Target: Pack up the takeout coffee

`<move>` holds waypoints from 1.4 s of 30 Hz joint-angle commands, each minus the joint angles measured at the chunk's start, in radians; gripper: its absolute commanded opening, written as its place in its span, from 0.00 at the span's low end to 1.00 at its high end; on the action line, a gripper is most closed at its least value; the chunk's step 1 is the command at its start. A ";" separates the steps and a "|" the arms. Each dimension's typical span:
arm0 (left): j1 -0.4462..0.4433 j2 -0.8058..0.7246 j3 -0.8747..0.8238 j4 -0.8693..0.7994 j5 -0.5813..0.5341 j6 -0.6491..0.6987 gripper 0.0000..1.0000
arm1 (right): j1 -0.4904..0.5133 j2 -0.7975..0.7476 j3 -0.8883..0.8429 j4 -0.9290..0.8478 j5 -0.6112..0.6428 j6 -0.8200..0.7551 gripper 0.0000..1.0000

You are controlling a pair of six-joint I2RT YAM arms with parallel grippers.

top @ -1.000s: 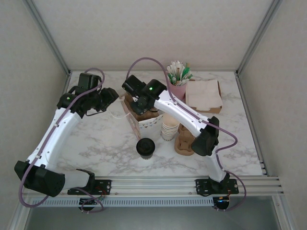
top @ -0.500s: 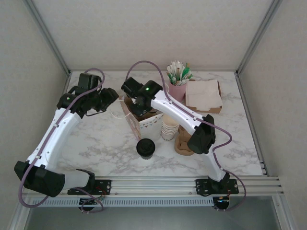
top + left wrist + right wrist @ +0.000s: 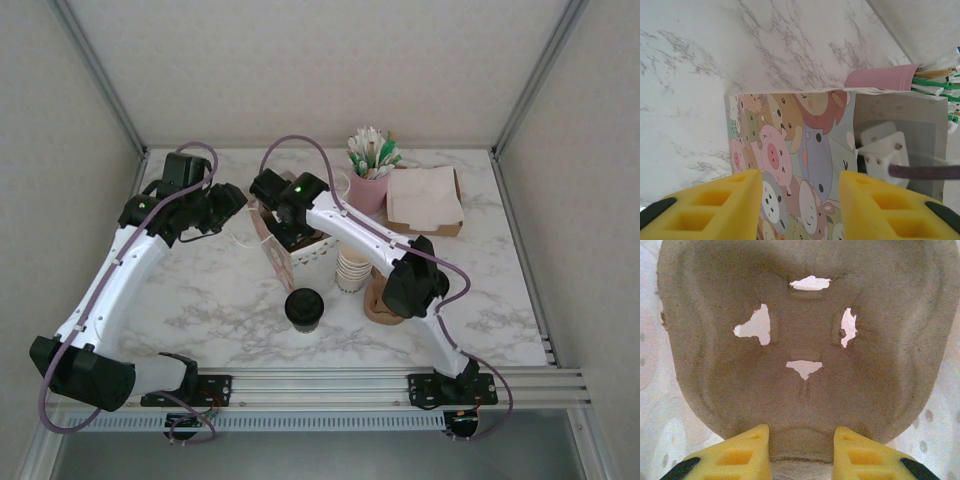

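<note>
Right tool (image 3: 801,437): clenched on the rim of a pulp cup carrier (image 3: 805,370), held inside the cartoon-printed bag (image 3: 790,135).
Left tool (image 3: 799,187): fingers over the bag's printed side; grip cannot be told.
Takeout coffee (image 3: 303,308): black-lidded, upright on the tabletop (image 3: 200,290), just in front of the bag, apart from both tools.

Pulp carrier (image 3: 805,330) runs off the top edge; cartoon bag (image 3: 795,135) cut off below (behind left claw (image 3: 799,176)).

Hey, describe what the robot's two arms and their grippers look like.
The left arm and right arm have white links, black joint housings and a small green light each. A purple cable loops along each arm. The left gripper and right gripper have yellow fingers with rectangular cut-outs.
</note>
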 commanded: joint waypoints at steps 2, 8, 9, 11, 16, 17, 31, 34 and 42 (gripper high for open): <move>-0.011 -0.018 -0.006 -0.020 -0.016 -0.012 0.44 | -0.019 0.036 -0.002 0.005 -0.015 0.009 0.29; -0.011 -0.018 -0.002 -0.019 -0.013 -0.012 0.44 | -0.023 0.057 -0.017 0.015 -0.023 0.019 0.29; -0.010 -0.018 -0.001 -0.019 -0.012 -0.012 0.44 | -0.023 0.060 -0.022 0.019 -0.027 0.021 0.29; -0.011 -0.018 -0.001 -0.020 -0.012 -0.010 0.44 | -0.024 0.066 -0.028 0.020 -0.031 0.024 0.30; -0.011 -0.017 0.003 -0.018 -0.016 -0.013 0.44 | -0.025 0.079 -0.057 0.034 -0.039 0.028 0.30; -0.010 -0.017 0.005 -0.018 -0.017 -0.013 0.44 | -0.024 0.082 -0.060 0.037 -0.038 0.028 0.30; -0.010 -0.012 0.025 -0.023 -0.030 -0.014 0.45 | -0.029 0.122 -0.125 0.084 -0.065 0.046 0.31; -0.011 -0.012 0.027 -0.022 -0.034 -0.014 0.45 | -0.029 0.128 -0.143 0.101 -0.072 0.053 0.31; -0.010 -0.015 0.028 -0.023 -0.039 -0.014 0.45 | -0.035 0.134 -0.172 0.145 -0.084 0.074 0.33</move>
